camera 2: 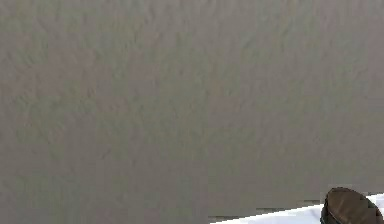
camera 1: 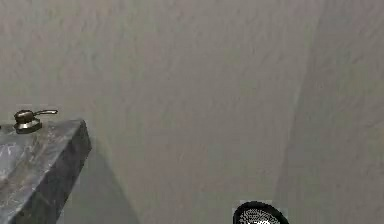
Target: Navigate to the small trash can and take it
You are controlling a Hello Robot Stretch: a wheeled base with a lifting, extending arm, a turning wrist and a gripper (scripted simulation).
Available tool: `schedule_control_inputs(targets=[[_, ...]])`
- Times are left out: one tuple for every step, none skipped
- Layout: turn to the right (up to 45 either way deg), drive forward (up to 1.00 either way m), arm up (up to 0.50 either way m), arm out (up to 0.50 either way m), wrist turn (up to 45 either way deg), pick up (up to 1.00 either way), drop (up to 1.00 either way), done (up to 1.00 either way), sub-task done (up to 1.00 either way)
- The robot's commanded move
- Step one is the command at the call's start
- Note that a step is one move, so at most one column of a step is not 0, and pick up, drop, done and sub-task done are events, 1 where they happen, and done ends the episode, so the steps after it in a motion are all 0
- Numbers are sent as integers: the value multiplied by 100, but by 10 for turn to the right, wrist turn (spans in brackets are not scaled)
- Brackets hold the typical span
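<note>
A small round black rim with a pale meshed inside pokes up at the forward view's bottom edge, right of the middle. Its shape and colour fit a small trash can seen from above. Its lower part is cut off by the picture's edge. It stands close to the grey wall behind it.
A dark marbled counter juts in at the forward view's lower left, with a brass tap handle on top. Grey walls meet in a corner to the right. In the arm side view a dark rounded thing sits on a white surface below a grey wall.
</note>
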Motion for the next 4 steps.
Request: schedule_control_inputs(targets=[[-450,0,0,0,0,0,0,0,0],[-150,0,0,0,0,0,0,0,0],[0,0,34,0,0,0,0,0,0],[0,0,0,48,0,0,0,0,0]])
